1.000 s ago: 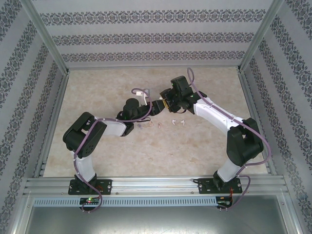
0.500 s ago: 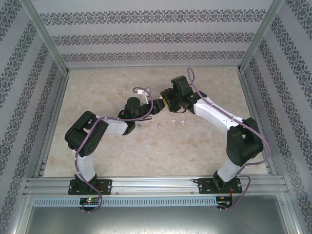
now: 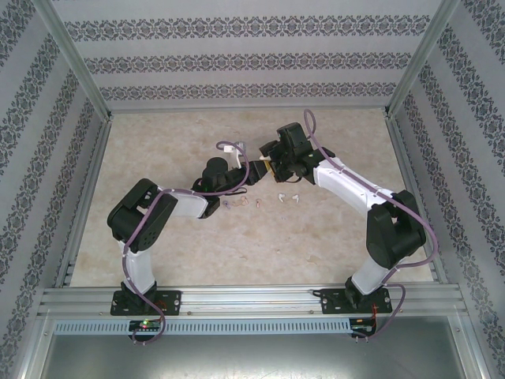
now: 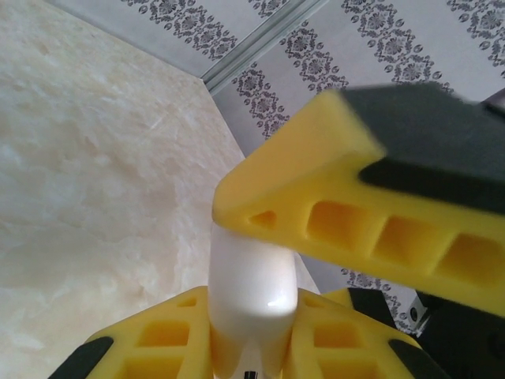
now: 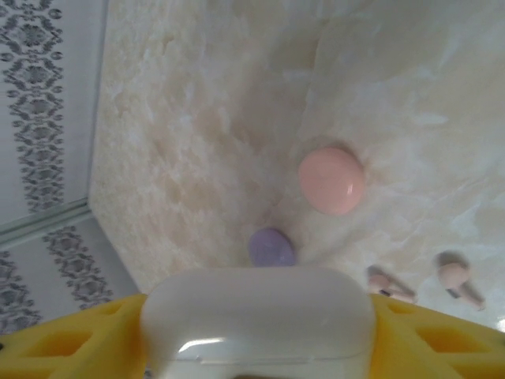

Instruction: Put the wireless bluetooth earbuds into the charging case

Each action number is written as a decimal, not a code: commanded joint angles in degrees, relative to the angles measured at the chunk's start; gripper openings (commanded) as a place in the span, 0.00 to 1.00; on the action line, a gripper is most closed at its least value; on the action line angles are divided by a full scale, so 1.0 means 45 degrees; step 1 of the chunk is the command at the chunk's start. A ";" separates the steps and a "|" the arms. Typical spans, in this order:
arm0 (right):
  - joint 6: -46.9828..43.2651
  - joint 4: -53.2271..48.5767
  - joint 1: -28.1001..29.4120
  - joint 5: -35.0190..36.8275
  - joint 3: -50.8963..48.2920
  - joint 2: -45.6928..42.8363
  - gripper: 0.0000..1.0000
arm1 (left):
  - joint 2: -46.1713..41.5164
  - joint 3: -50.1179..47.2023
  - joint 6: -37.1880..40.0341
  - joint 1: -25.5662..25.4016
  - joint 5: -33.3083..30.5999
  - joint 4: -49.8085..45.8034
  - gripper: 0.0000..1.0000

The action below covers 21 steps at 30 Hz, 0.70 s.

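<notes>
Right gripper (image 5: 256, 351): jaws pinching white glossy rounded plastic charging case (image 5: 256, 316), bottom centre of right wrist view.

Left gripper (image 4: 251, 347): jaws pinching white glossy rounded piece (image 4: 252, 292), bottom centre of left wrist view. Case or earbud, cannot tell. Yellow ribbed finger (image 4: 316, 213) of other arm touching its top.

Tiny stemmed earbuds (image 3: 280, 197) in row on beige marbled desk (image 3: 316, 253), centre of top view, just below both grippers.

Pinkish-beige earbud pair (image 5: 390, 283) lower right of right wrist view. Round pink case (image 5: 331, 180) and purple case (image 5: 272, 247) mid-frame, near each other.

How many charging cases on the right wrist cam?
3. White case between the right gripper's fingers; purple case on the table just beyond it; pink case farther out. More may sit outside this view.
</notes>
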 commanded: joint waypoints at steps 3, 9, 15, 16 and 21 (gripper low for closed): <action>-0.0495 0.1461 -0.0587 -0.0386 -0.0408 -0.1142 0.79 | -0.0041 0.0185 -0.0314 -0.0028 0.0325 -0.0107 0.00; -0.4423 0.1441 -0.1742 -0.1150 -0.1509 -0.2704 0.82 | -0.0912 0.0302 0.0638 0.0474 0.1815 -0.2212 0.00; -0.9723 0.3676 -0.3038 -0.3543 -0.3958 -0.4347 0.81 | -0.1676 0.1189 0.2423 0.0968 0.4295 -0.5275 0.00; -1.0448 0.3992 -0.3130 -0.3952 -0.4346 -0.4651 0.81 | -0.1812 0.1452 0.2850 0.0996 0.4647 -0.5946 0.00; -1.2358 0.4586 -0.3197 -0.5798 -0.5338 -0.5470 0.79 | -0.2293 0.2275 0.4101 0.1017 0.5838 -0.8169 0.00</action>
